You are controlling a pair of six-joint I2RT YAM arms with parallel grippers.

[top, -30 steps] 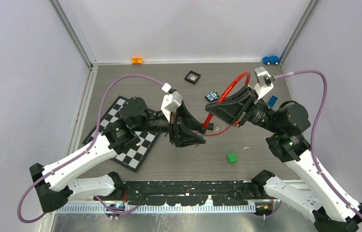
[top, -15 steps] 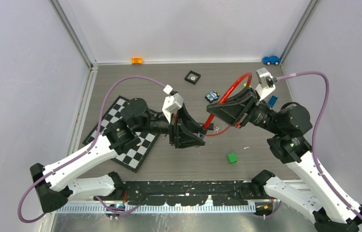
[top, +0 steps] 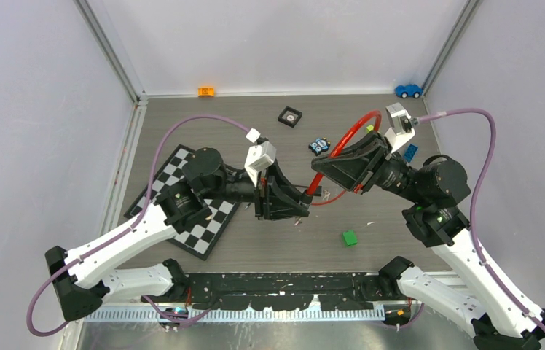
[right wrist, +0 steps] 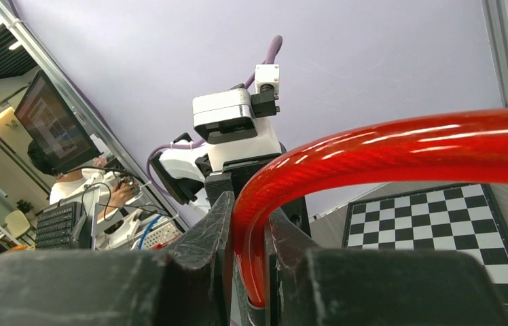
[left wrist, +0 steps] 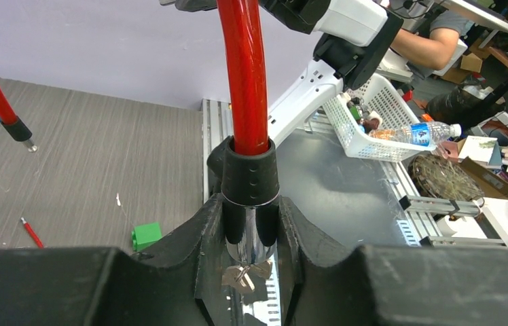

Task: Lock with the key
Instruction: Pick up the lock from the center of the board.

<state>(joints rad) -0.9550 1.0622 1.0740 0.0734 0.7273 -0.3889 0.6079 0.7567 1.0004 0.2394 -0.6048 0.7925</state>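
Observation:
A red cable lock (top: 350, 131) is held above the table between both arms. My left gripper (top: 300, 206) is shut on its black lock body (left wrist: 250, 180). The chrome end points toward the camera, and a key with a small bunch (left wrist: 248, 277) sits in it, between my fingers (left wrist: 207, 238). My right gripper (top: 320, 171) is shut on the red cable (right wrist: 387, 146), just above the lock body. The cable's free end, a black cap with a metal pin (left wrist: 19, 131), hangs loose above the table and is not in the lock body.
A chessboard (top: 171, 164) lies under the left arm. A green block (top: 349, 238) lies at the near middle, with a red pencil (left wrist: 32, 233) beside it. A blue brick (top: 409, 152), a blue car (top: 408, 90), a black square piece (top: 290, 116) and an orange piece (top: 206, 91) lie further back.
My right gripper and the cable have shifted slightly right and away. The left gripper has just closed on the lock body, almost still.

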